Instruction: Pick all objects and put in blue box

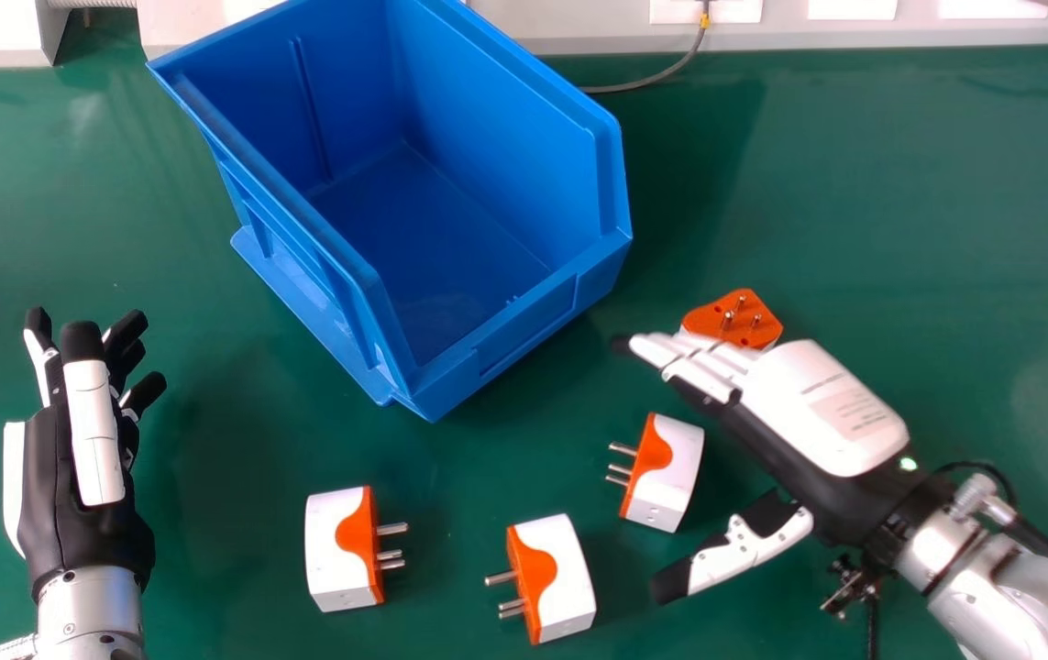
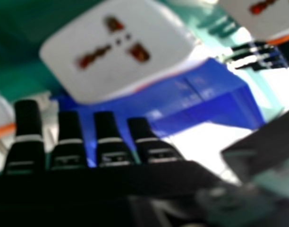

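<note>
A white-and-orange plug adapter (image 1: 681, 472) with metal prongs lies on the smooth green table (image 1: 899, 229), near the right hand (image 1: 821, 408). That hand slants over the table, fingers straight, thumb spread wide, grasping nothing. Another adapter (image 1: 742, 316) lies prongs up by its fingers. Beyond stands the ribbed blue box (image 1: 510, 119); the left hand (image 1: 51, 495) is at the head view's left.
</note>
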Robot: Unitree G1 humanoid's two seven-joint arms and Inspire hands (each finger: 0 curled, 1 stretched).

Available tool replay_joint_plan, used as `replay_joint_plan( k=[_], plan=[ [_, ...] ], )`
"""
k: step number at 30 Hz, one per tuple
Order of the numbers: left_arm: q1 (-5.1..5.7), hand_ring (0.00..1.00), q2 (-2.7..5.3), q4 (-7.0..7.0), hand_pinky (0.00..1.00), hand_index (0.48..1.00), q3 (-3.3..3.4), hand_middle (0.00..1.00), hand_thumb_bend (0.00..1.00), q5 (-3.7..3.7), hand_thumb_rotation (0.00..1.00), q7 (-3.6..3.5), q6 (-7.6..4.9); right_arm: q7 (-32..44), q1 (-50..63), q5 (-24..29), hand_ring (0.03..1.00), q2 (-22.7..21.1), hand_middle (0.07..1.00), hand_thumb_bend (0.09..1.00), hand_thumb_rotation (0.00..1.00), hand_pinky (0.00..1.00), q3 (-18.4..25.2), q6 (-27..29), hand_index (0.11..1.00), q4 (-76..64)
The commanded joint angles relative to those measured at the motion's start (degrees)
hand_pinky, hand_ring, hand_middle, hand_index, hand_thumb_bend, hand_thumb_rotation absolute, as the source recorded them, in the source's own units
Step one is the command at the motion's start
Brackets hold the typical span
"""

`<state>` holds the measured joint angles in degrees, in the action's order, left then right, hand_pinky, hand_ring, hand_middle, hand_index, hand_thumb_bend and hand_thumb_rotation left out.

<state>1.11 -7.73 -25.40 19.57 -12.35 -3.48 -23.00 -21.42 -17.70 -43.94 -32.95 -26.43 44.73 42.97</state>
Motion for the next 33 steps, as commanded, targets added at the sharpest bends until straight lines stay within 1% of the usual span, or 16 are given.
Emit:
replay_joint_plan(
  k=[1, 5, 7, 8, 12, 16, 19, 22, 24, 29, 33],
  plan=[
    [-0.39, 0.91, -0.74, 0.71, 0.86, 0.954, 0.4, 0.87, 0.97, -0.01, 0.97, -0.05, -0.33, 5.56, 2.29, 2.5, 0.865, 0.32, 0.889, 1.0, 0.75, 0.7, 1.01, -3.44, 0.896, -5.6],
    [0.1, 0.91, -0.57, 1.68, 0.86, 0.954, 0.28, 0.87, 0.97, 0.03, 0.97, 0.06, -0.03, 12.13, 5.64, 2.1, 0.854, 0.72, 0.892, 1.0, 0.7, 0.7, 0.77, -10.1, 0.906, -13.27],
    [0.19, 0.91, -0.55, 1.77, 0.86, 0.954, 0.3, 0.87, 0.97, 0.0, 0.97, 0.04, 0.0, 14.82, 6.67, 1.7, 0.852, 0.83, 0.895, 1.0, 0.69, 0.7, 0.76, -13.09, 0.91, -16.23],
    [0.19, 0.91, -0.55, 1.73, 0.86, 0.954, 0.3, 0.87, 0.97, -0.01, 0.97, 0.03, 0.0, 15.73, 7.01, 1.41, 0.85, 0.92, 0.9, 1.0, 0.67, 0.69, 0.75, -14.45, 0.917, -17.31],
    [0.25, 0.91, -0.49, 1.93, 0.86, 0.954, 0.2, 0.87, 0.97, 0.12, 0.97, 0.1, 0.08, 18.47, 7.93, 0.24, 0.846, 1.16, 0.904, 0.998, 0.63, 0.68, 0.67, -19.67, 0.925, -20.02],
    [0.43, 0.91, -0.46, 2.5, 0.87, 0.954, 0.13, 0.87, 0.96, 0.13, 0.97, 0.13, 0.44, 23.07, 8.71, -1.01, 0.833, 2.03, 0.898, 0.961, 0.57, 0.68, 0.41, -27.96, 0.93, -22.82],
    [0.72, 0.91, -0.37, 3.1, 0.87, 0.954, 0.08, 0.87, 0.96, 0.15, 0.96, 0.09, 0.7, 29.45, 9.08, -1.72, 0.827, 2.69, 0.894, 0.942, 0.55, 0.69, 0.0, -35.57, 0.926, -25.55],
    [0.78, 0.92, -0.43, 3.24, 0.87, 0.954, 0.09, 0.88, 0.96, 0.13, 0.96, 0.06, 0.87, 36.05, 9.04, -1.76, 0.823, 3.12, 0.893, 0.93, 0.54, 0.71, -0.39, -41.96, 0.919, -28.2],
    [0.78, 0.92, -0.48, 3.36, 0.87, 0.954, 0.1, 0.88, 0.96, 0.2, 0.97, 0.16, 1.03, 38.55, 8.97, -1.49, 0.818, 3.16, 0.893, 0.924, 0.54, 0.72, -0.6, -44.23, 0.912, -29.35],
    [0.93, 0.92, -0.45, 3.69, 0.87, 0.954, 0.0, 0.88, 0.96, 0.37, 0.97, 0.32, 1.22, 40.85, 8.37, -1.17, 0.809, 3.11, 0.895, 0.916, 0.53, 0.74, -1.31, -46.33, 0.903, -29.59],
    [1.03, 0.92, -0.52, 3.85, 0.87, 0.954, 0.03, 0.87, 0.96, 0.35, 0.97, 0.34, 1.38, 42.85, 7.73, -1.29, 0.806, 3.13, 0.897, 0.912, 0.53, 0.74, -1.87, -48.43, 0.902, -29.3]
  ],
)
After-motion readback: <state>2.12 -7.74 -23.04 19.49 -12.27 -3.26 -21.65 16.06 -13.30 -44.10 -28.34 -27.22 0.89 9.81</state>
